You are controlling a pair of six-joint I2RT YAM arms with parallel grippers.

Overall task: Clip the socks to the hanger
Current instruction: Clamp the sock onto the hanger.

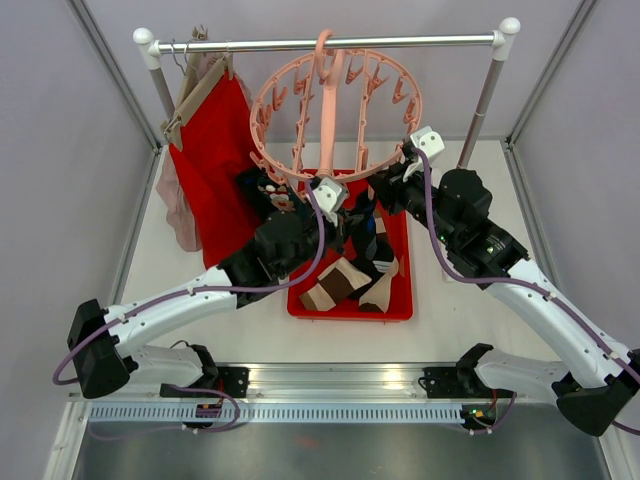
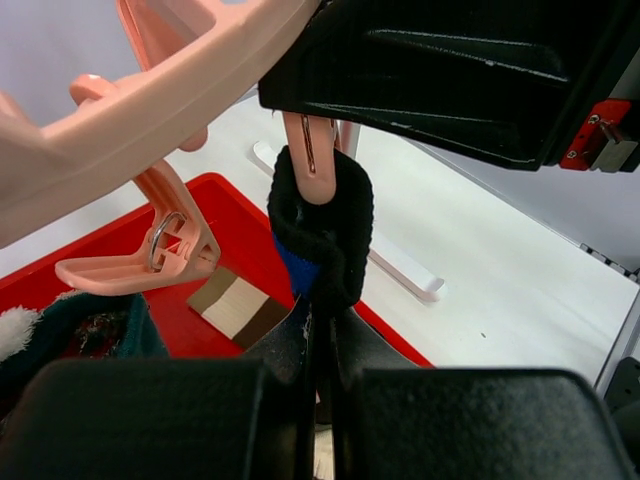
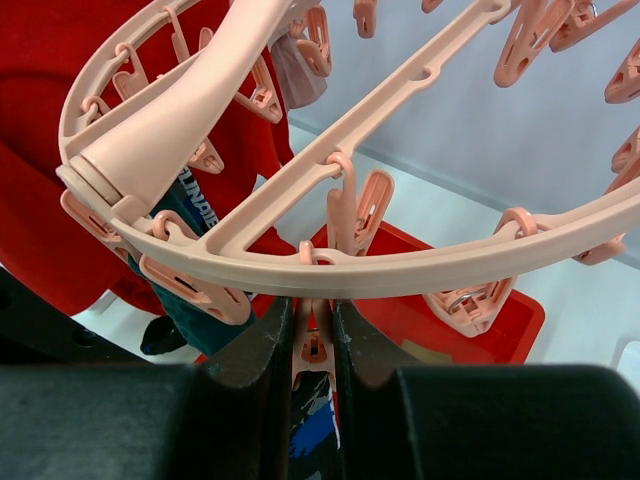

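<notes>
The pale-pink ring hanger (image 1: 335,105) hangs from the rail. My left gripper (image 2: 322,335) is shut on a black sock with a blue patch (image 2: 322,225) and holds its cuff up into a pink clip peg (image 2: 308,160). My right gripper (image 3: 313,322) is shut on that same clip peg (image 3: 313,345), just under the ring (image 3: 420,265), with the black sock (image 3: 318,425) below it. In the top view both grippers, left (image 1: 347,213) and right (image 1: 386,195), meet under the ring's front edge. A dark teal patterned sock (image 3: 195,305) hangs from a nearby peg.
A red tray (image 1: 400,305) below holds beige and brown socks (image 1: 338,282). A red cloth (image 1: 212,170) and a pink garment hang on wooden hangers at the rail's left. The rail's right post (image 1: 482,100) stands beside the right arm.
</notes>
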